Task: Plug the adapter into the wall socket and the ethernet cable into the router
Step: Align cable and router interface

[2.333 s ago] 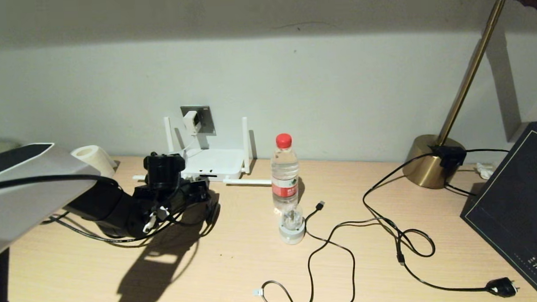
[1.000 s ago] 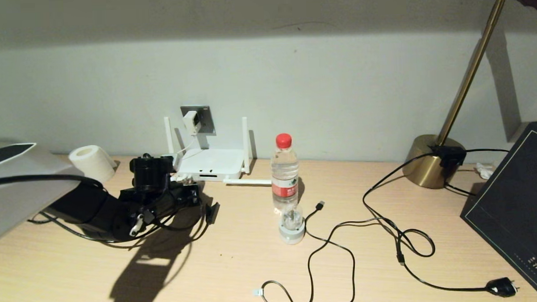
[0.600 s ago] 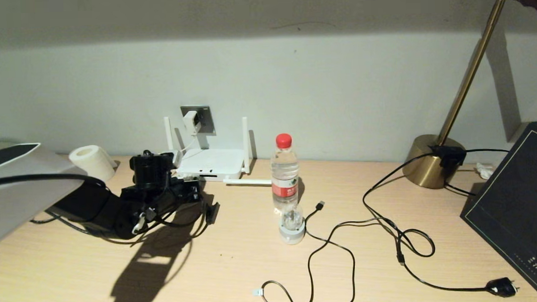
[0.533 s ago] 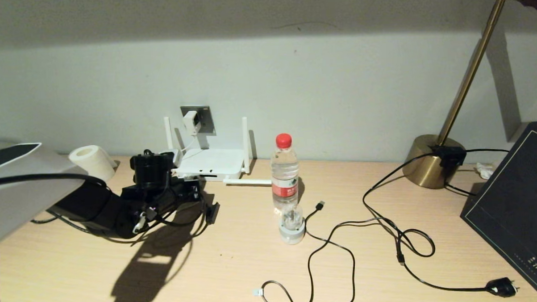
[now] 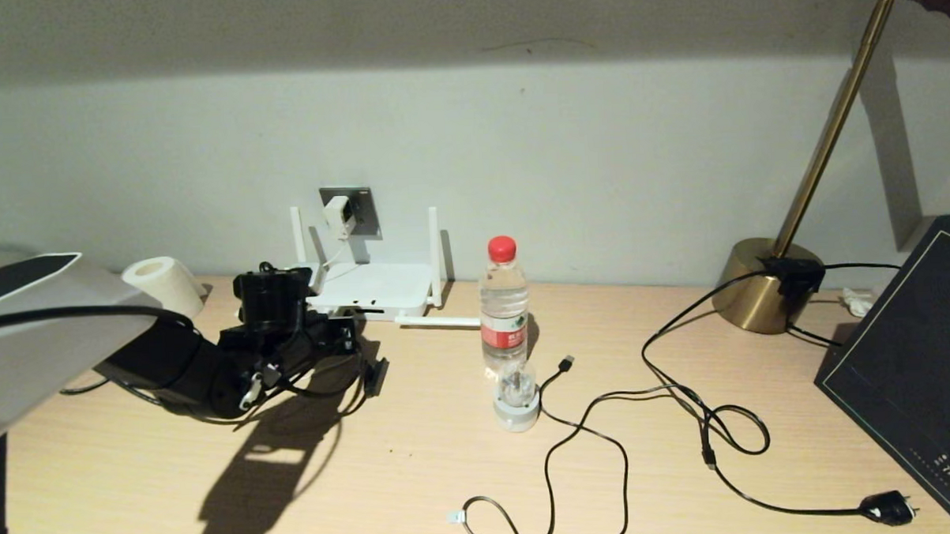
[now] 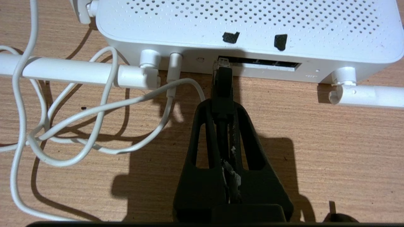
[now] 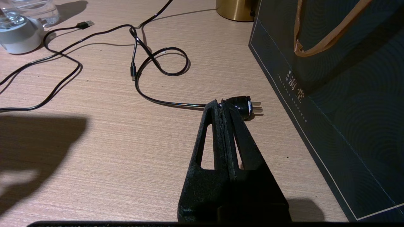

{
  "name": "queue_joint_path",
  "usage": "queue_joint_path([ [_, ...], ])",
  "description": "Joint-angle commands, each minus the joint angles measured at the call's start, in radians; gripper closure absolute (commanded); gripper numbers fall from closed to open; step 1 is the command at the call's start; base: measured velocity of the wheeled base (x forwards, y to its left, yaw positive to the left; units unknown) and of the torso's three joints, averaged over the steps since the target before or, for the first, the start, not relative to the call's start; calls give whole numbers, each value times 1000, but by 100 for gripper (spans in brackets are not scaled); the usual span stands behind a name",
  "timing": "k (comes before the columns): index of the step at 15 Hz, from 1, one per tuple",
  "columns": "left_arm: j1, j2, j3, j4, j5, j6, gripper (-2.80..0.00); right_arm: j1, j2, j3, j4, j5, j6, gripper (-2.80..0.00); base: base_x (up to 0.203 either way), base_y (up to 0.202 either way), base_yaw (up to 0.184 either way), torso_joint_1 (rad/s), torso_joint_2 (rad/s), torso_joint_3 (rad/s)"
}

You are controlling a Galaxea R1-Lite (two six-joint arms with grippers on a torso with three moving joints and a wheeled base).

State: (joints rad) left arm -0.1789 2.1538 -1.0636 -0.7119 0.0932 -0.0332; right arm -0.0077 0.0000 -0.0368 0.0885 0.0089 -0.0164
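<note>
The white router (image 5: 373, 288) lies against the wall, its ports facing me. The white adapter (image 5: 336, 215) sits in the grey wall socket (image 5: 366, 211), and its thin white cord (image 6: 94, 110) loops on the table to the router (image 6: 246, 22). My left gripper (image 6: 222, 108) is shut on the ethernet cable (image 6: 222, 85) by its black boot. The clear connector tip is at the left end of the router's port slot; how deep it sits I cannot tell. In the head view the left gripper (image 5: 344, 332) is just in front of the router. My right gripper (image 7: 222, 105) is shut on nothing, low over the table.
A black plug (image 7: 242, 105) with its cord lies just past my right gripper, beside a dark paper bag (image 7: 331, 63). A water bottle (image 5: 504, 305), a small white round base (image 5: 517, 408), a black USB-tipped cable (image 5: 567, 364), a brass lamp base (image 5: 760, 285) and a tissue roll (image 5: 163, 282) stand on the table.
My left arm drew back to the left from the router, then edged forward and right again towards its ports, the cable still held. Nothing else has moved.
</note>
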Motion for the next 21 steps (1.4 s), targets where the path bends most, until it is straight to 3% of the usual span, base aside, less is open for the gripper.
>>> queue_joint_path([
  [1,3,-8,4,-4,0,-1,0,0,0,0,0,0,0,0,0,0,0,0,0,0],
  [21,1,6,-9,-6,-10,-3,0,-1,1,0,0,0,0,0,0,0,0,0,0,0],
])
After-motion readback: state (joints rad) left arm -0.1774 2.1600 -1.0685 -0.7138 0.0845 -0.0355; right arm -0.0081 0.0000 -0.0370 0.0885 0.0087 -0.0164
